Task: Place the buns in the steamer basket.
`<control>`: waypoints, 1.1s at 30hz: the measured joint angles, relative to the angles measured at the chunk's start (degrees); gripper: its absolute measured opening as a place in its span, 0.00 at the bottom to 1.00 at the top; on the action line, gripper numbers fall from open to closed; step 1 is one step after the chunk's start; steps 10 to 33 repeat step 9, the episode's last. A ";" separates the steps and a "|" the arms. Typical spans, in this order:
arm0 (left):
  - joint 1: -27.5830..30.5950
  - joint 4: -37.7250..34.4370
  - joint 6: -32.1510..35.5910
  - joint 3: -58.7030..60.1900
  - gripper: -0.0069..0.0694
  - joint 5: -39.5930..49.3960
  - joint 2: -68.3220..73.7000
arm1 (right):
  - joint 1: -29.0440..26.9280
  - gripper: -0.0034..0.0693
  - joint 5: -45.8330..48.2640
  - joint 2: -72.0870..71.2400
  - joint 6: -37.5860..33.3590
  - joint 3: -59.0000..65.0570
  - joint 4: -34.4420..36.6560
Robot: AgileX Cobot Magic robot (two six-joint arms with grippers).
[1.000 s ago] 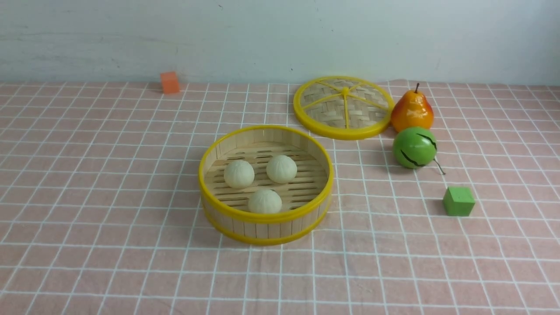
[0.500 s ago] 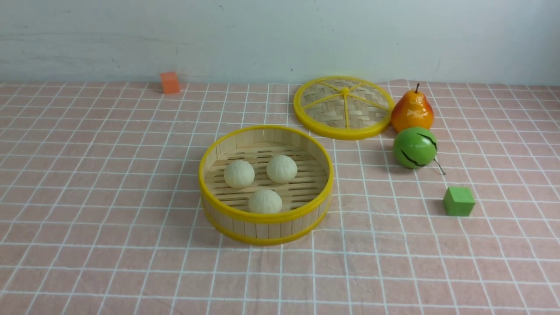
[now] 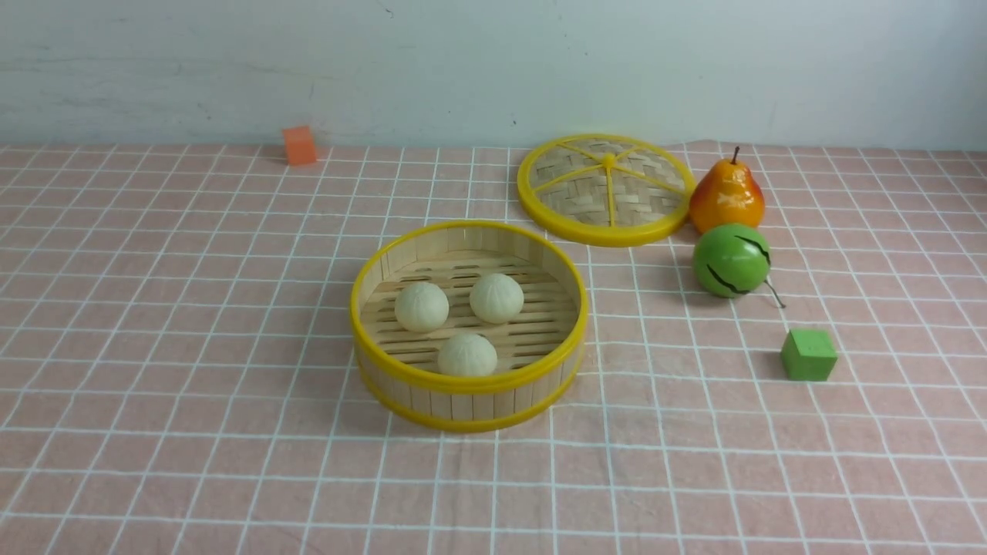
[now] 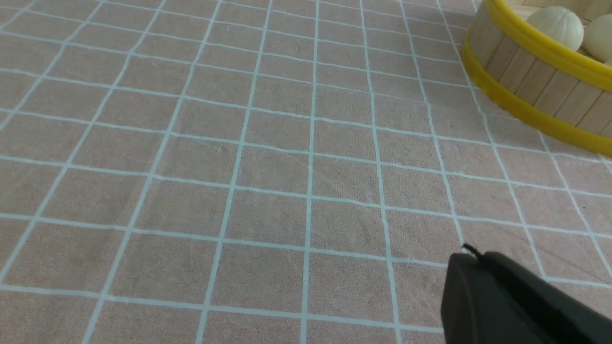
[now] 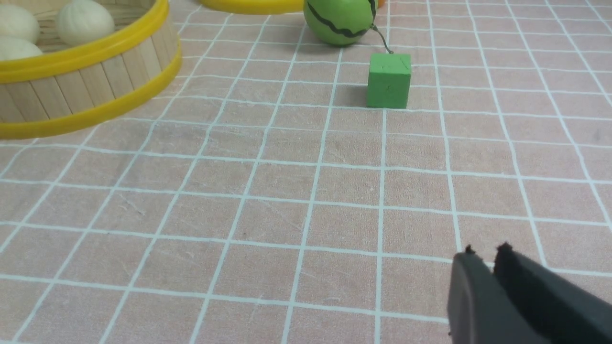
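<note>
The steamer basket stands at the middle of the table. Three cream-white buns lie on its slatted floor: one at the left, one at the right, one at the front. Neither arm shows in the front view. My left gripper is shut and empty over bare cloth, apart from the basket, where two buns show. My right gripper is slightly open and empty over bare cloth, apart from the basket and the buns.
A flat woven lid lies behind the basket to the right. An orange pear, a green ball-shaped fruit and a green cube stand at the right. A small orange block is at the far back left.
</note>
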 joint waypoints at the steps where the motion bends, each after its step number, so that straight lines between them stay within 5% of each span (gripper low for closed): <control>1: 0.00 0.00 0.00 0.00 0.07 0.00 0.00 | 0.00 0.15 0.00 0.00 0.00 0.00 0.00; 33: 0.00 -0.07 0.00 0.00 0.08 0.00 0.00 | 0.00 0.15 0.00 0.00 0.00 0.00 0.00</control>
